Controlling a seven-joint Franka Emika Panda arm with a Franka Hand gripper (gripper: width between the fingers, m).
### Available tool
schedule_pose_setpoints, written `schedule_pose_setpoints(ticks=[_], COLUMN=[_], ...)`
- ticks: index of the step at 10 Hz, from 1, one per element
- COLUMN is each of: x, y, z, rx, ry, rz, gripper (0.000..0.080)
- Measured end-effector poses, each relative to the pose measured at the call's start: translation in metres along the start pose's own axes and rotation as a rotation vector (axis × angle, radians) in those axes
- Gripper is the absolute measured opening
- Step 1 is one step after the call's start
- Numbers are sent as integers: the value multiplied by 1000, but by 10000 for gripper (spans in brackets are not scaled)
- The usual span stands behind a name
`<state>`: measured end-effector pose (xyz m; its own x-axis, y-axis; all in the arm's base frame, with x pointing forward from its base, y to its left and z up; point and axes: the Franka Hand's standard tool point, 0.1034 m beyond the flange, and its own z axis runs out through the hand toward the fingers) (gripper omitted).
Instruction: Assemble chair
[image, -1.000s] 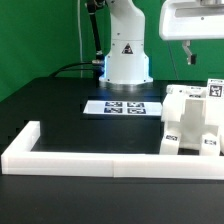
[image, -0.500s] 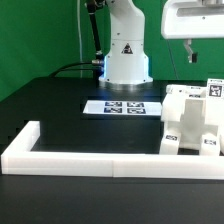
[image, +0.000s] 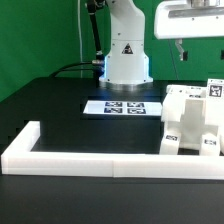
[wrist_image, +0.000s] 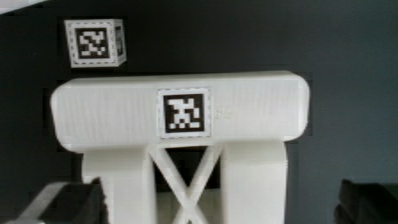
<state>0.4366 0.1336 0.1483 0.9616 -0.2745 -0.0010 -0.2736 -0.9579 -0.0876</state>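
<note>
**Ana:** While the arm hangs up there, what sits around it on the worktop (image: 50, 100)?

**Ben:** Black surface, with a long low white border wall (image: 90, 159) running along the near edge and turning back at the exterior view's left. Just in front of the robot base (image: 127, 55) lies the marker board (image: 122, 107), flat, with square tags on it. A green backdrop stands behind, and dark cables trail off from the base toward the exterior view's left.

**Ana:** And the chair?

**Ben:** The chair (image: 192, 122) sits at the exterior view's right, just behind the border wall, right next to the marker board. In the wrist view it shows a broad white top bar over an X-braced frame (wrist_image: 178, 180).

**Ana:** Anything between it and the tool?

**Ben:** Only open air. The tool (image: 180, 48) hangs high above the chair, touching nothing.

**Ana:** How wide is it?

**Ben:** Spread fully apart and empty. In the wrist view the two dark fingertips (wrist_image: 54, 205) stand either side of the frame, clear of it.

**Ana:** Any writing?

**Ben:** None I can read. The top bar carries a black-and-white square tag (wrist_image: 182, 110), a small tagged block (wrist_image: 93, 42) lies beyond it, and the base bears a triangular warning sticker (image: 126, 48).
</note>
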Motion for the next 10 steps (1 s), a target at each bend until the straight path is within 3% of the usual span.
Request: schedule_pose_setpoints(ticks=[2,3,5,6,10], x=[-4,-23,-46,-54,-53], y=[9,24,50,62,68], z=[7,17,33,42,60], rx=[-2,-7,-22,-3,-26], ry=[3,2,-14,-20,-37], rz=[-51,-78,-117,-136,-147], gripper=[649,649,649,649,649])
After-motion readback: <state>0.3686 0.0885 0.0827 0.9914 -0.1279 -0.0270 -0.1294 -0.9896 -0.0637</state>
